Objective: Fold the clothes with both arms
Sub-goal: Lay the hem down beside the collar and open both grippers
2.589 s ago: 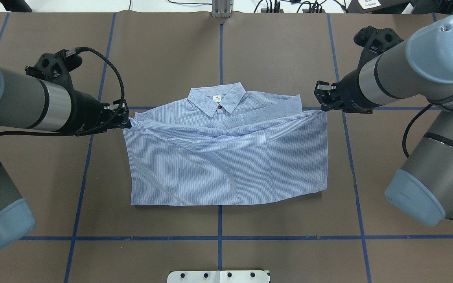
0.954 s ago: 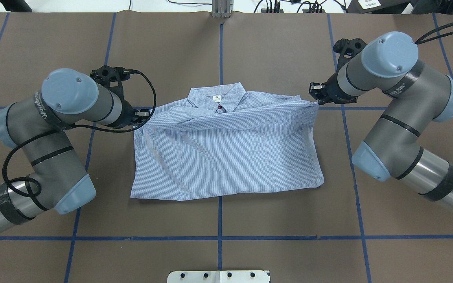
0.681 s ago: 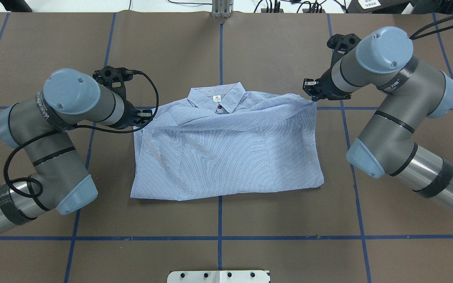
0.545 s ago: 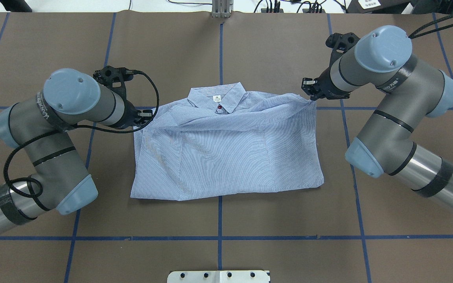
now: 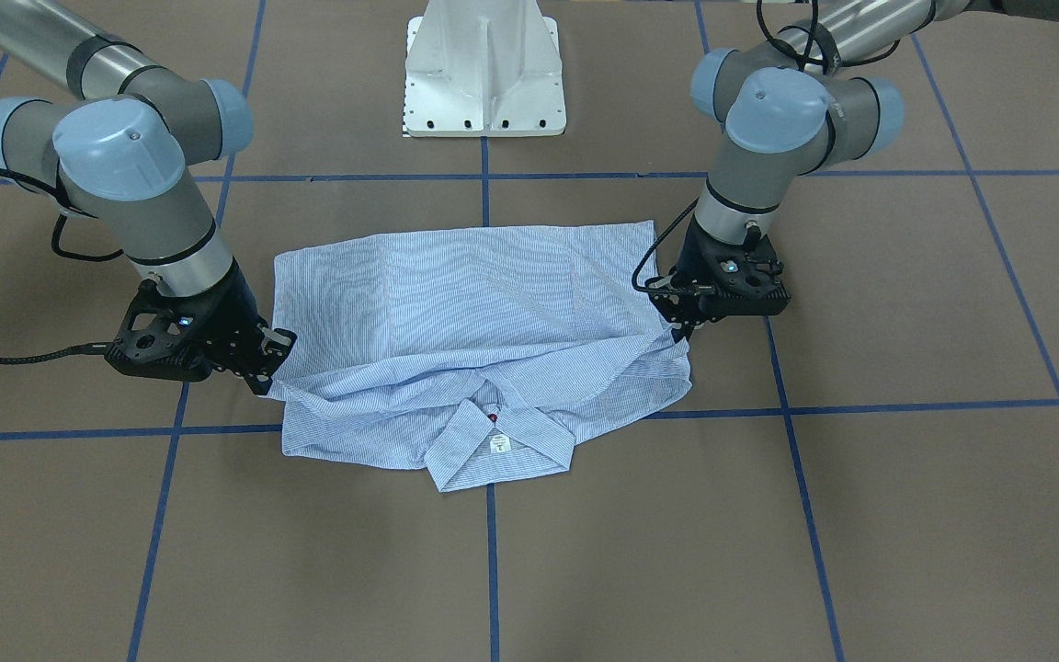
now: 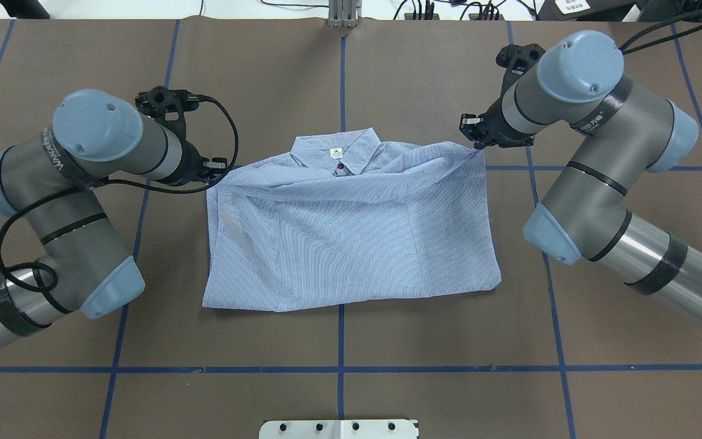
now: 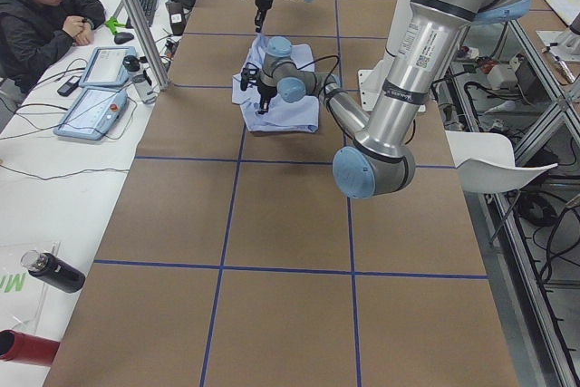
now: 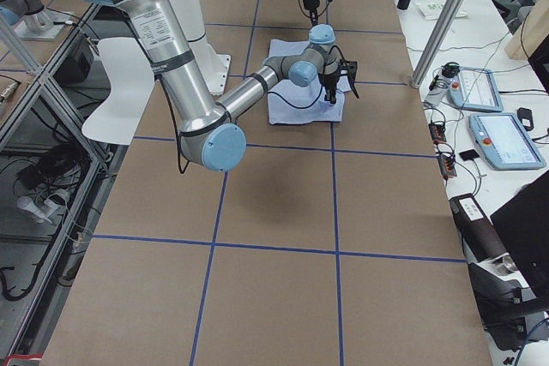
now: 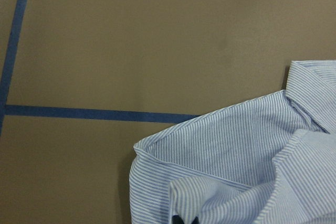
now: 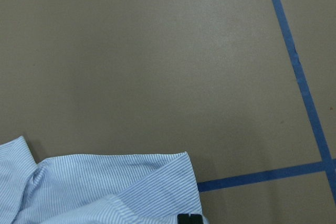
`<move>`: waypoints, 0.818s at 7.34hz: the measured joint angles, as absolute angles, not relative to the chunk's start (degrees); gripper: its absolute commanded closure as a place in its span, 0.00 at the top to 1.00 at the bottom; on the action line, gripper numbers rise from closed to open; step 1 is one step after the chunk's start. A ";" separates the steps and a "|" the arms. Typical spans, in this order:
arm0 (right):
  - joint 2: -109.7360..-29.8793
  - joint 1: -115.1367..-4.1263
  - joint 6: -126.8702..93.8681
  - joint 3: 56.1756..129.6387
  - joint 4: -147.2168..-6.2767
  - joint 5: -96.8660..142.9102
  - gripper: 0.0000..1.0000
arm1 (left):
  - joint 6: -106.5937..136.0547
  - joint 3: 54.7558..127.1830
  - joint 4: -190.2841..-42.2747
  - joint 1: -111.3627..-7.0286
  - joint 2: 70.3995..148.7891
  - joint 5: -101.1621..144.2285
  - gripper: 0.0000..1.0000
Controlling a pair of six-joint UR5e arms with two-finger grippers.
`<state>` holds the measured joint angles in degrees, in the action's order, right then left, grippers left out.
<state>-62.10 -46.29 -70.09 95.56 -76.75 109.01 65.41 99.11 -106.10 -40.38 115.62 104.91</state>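
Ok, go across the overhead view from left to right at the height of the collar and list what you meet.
left gripper → shirt → right gripper

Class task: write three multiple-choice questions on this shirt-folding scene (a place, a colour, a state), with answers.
1. The collar of the shirt lies at the edge: A nearest the robot's base; B farthest from the base; C tucked out of sight.
2. The tape lines on the table are: A red; B yellow; C blue.
3. The left pincer and right pincer are: A shut on shirt corners; B open over bare table; C gripping the collar.
Answers: 1 B, it points away from the base. 2 C, blue lines cross the brown surface. 3 A, a corner rises into each pincer's tip.
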 measured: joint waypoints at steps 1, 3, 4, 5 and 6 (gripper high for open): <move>-61.97 -46.60 -70.02 95.22 -76.77 109.05 0.26 | 65.11 98.83 -106.08 -40.94 115.59 104.93 0.00; -61.76 -46.71 -70.05 93.83 -76.72 109.09 1.00 | 64.29 97.56 -106.47 -41.28 115.58 104.96 1.00; -61.64 -46.70 -70.03 93.56 -76.70 109.21 1.00 | 62.23 97.65 -106.52 -41.42 115.50 105.02 1.00; -61.47 -46.69 -70.03 93.71 -76.76 109.58 1.00 | 60.14 98.62 -106.46 -41.58 115.25 105.76 1.00; -61.44 -46.90 -70.02 94.38 -76.95 110.85 1.00 | 59.05 100.72 -106.39 -41.73 114.37 107.45 1.00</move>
